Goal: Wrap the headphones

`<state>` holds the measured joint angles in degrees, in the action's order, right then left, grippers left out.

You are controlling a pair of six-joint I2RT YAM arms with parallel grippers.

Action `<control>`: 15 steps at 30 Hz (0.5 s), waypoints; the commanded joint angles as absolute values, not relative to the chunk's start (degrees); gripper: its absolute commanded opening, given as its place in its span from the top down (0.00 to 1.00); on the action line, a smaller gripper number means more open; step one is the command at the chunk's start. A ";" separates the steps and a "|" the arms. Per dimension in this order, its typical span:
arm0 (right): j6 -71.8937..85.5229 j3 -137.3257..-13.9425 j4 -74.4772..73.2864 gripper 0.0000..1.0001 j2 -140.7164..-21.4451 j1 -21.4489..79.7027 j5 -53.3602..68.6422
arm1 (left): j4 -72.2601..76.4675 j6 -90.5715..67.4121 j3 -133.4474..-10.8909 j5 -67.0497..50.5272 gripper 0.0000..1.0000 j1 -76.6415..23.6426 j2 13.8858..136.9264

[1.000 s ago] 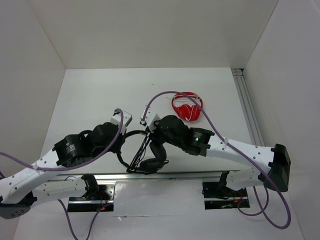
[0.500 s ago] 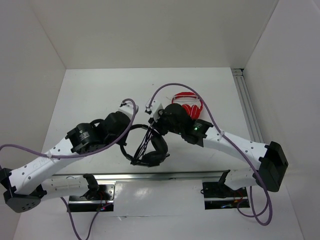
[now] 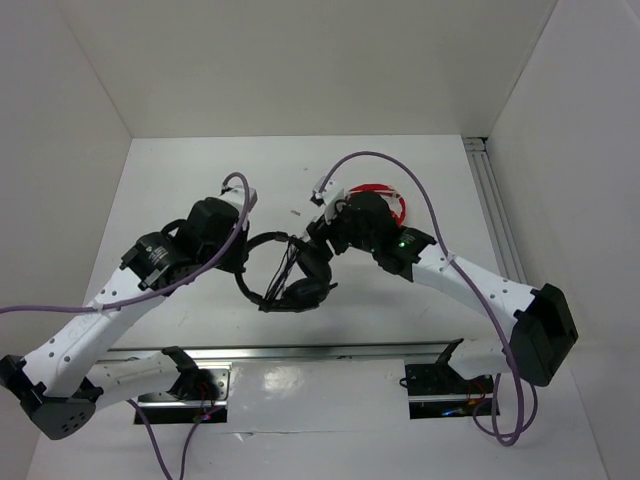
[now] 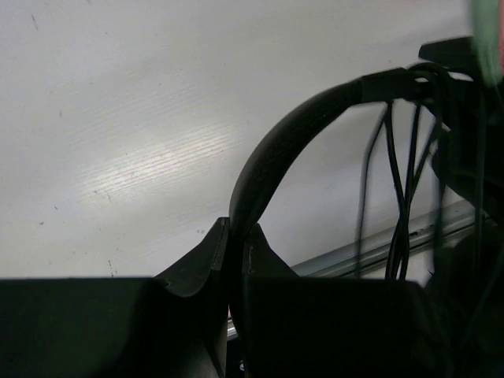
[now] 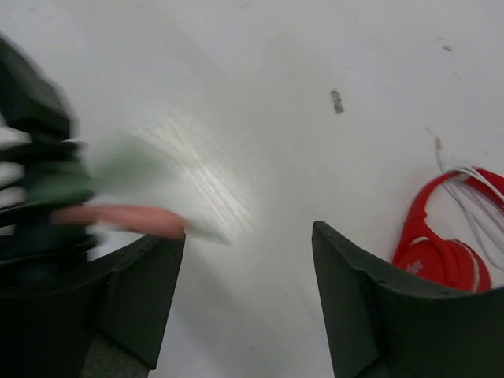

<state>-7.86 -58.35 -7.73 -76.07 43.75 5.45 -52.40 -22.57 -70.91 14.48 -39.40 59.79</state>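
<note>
From above, there are two arms, one pair of black headphones [image 3: 305,292] and one pair of red headphones [image 3: 388,200] on the white surface [image 3: 180,180]. Each arm carries one purple wire [image 3: 440,250]. The left arm [image 3: 120,300] is bent and reaches up toward the middle. The right arm [image 3: 470,285] reaches in from the right side. The two wrists come close together in the middle, and the black headphones are right there between them. A thin black cable [image 3: 285,270] crosses the ring of the headband. The red headphones lie just behind the right wrist and are partly hidden.

In the left wrist view, the left jaws are closed tight on the black headband [image 4: 291,134]. The two fingers [image 4: 197,260] pinch it from both sides. A few strands of the cable [image 4: 394,205] hang across the band on the right.

In the right wrist view, the right jaws are wide open. Only bare surface [image 5: 236,79] shows between the two fingers [image 5: 354,307]. The red headphones [image 5: 441,252] lie on the right, with a white cord [image 5: 472,185] on them. One small dark spot [image 5: 336,101] marks the surface. A blurry green and pink shape [image 5: 126,197] on the left is too fuzzy to tell.
</note>
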 commanded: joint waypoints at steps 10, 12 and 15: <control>-4.66 -57.39 -7.12 0.00 -77.17 37.19 -0.96 | -49.75 -21.71 -73.22 2.72 1.00 -33.93 57.13; -3.35 -56.87 -5.90 0.00 -77.17 36.04 -2.80 | -49.75 -21.71 -73.21 2.12 1.00 -33.13 58.18; -1.33 -56.87 -5.37 0.00 -76.55 34.11 -4.31 | -51.15 -19.87 -72.69 0.36 1.00 -31.38 60.72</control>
<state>-4.08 -57.49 -8.10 -77.69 35.81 -1.41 -52.88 -20.84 -71.26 4.10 -32.47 59.24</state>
